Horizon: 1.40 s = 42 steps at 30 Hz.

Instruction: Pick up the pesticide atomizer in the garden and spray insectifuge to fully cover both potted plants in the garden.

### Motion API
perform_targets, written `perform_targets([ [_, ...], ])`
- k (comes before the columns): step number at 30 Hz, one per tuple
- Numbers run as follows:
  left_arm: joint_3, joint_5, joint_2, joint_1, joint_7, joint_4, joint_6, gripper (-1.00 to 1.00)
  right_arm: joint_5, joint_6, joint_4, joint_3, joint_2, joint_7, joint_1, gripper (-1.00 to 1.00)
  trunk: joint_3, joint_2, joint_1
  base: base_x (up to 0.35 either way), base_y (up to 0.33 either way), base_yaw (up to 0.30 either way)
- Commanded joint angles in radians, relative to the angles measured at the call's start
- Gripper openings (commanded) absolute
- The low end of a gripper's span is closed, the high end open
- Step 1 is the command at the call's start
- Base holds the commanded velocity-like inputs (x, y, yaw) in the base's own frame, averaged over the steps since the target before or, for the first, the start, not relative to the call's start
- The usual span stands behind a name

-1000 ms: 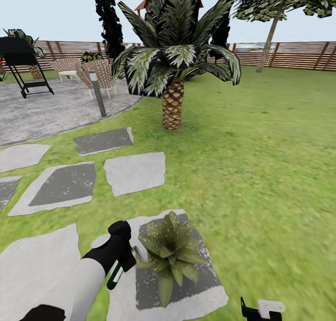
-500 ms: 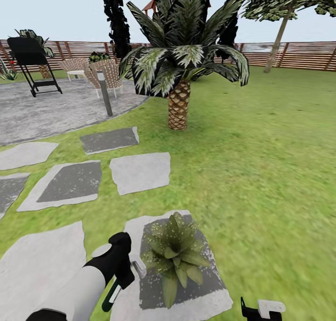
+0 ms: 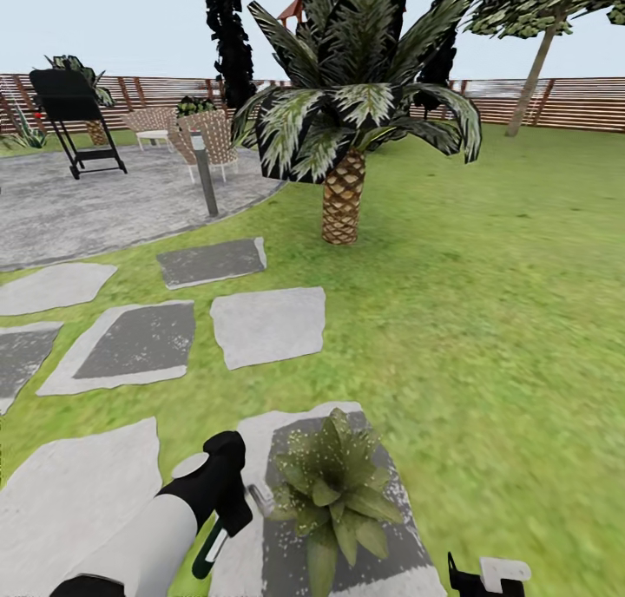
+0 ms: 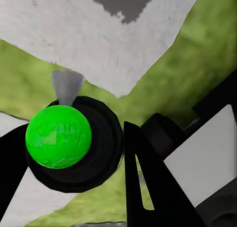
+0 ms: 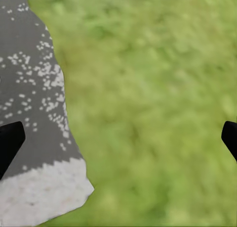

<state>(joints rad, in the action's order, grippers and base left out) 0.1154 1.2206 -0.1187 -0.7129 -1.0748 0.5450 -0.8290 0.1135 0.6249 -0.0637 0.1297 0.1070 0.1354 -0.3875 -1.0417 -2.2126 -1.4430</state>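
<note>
My left gripper [image 3: 229,506] is shut on the pesticide atomizer [image 3: 211,547], a dark bottle showing green, with its whitish nozzle [image 3: 259,496] pointing at a potted plant [image 3: 334,491]. That plant is a low rosette of pointed green leaves on a stepping stone [image 3: 286,549]; its pot is hidden under the leaves. White specks [image 3: 299,445] dot the leaves and the stone. In the left wrist view the black fingers [image 4: 143,177] clamp the atomizer's dark body [image 4: 58,136]. My right gripper [image 5: 118,138] hangs open over grass beside the speckled stone [image 5: 29,88]. The second potted plant is out of view.
Several grey stepping stones [image 3: 267,324] lie ahead and to the left on the lawn. A large striped-leaf palm [image 3: 343,198] stands ahead. A paved patio [image 3: 78,198] with a lamp post [image 3: 205,173], chairs and a black grill lies far left. The slat fence [image 3: 555,102] runs behind open lawn.
The whole head view has shifted, with palm, stones and plant sliding right and lower in the picture, so the camera has moved. My left gripper still holds the atomizer the same way.
</note>
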Motion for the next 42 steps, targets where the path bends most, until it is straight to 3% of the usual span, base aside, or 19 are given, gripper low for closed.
perform_targets([
  [1,0.002,0.007,0.0,0.0,-0.009,-0.001,-0.006,-1.0,0.011,0.003,0.001,0.007,0.0,0.004,-0.001,1.0,-0.001,0.0,0.0,0.001,0.0,0.034],
  [7,0.002,0.004,0.002,0.045,-0.009,0.002,0.005,-1.0,0.011,0.002,0.001,0.007,0.0,0.004,-0.001,1.0,-0.001,0.0,0.0,0.0,0.0,0.005],
  [17,0.004,0.0,0.005,0.047,-0.008,0.014,0.002,-1.0,0.011,0.003,0.001,0.007,0.0,0.004,-0.001,1.0,-0.001,0.0,0.0,0.095,-0.067,0.004],
  [32,0.004,0.003,0.004,0.046,-0.007,0.036,-0.004,-1.0,0.011,0.002,0.001,0.005,-0.001,0.004,-0.001,1.0,0.006,0.0,0.0,0.032,-0.261,0.238],
  [42,0.002,0.005,0.005,0.046,-0.007,0.035,-0.004,-1.0,0.011,0.003,0.001,0.005,-0.001,0.004,-0.001,1.0,0.007,0.0,0.0,-0.046,-0.273,0.021],
])
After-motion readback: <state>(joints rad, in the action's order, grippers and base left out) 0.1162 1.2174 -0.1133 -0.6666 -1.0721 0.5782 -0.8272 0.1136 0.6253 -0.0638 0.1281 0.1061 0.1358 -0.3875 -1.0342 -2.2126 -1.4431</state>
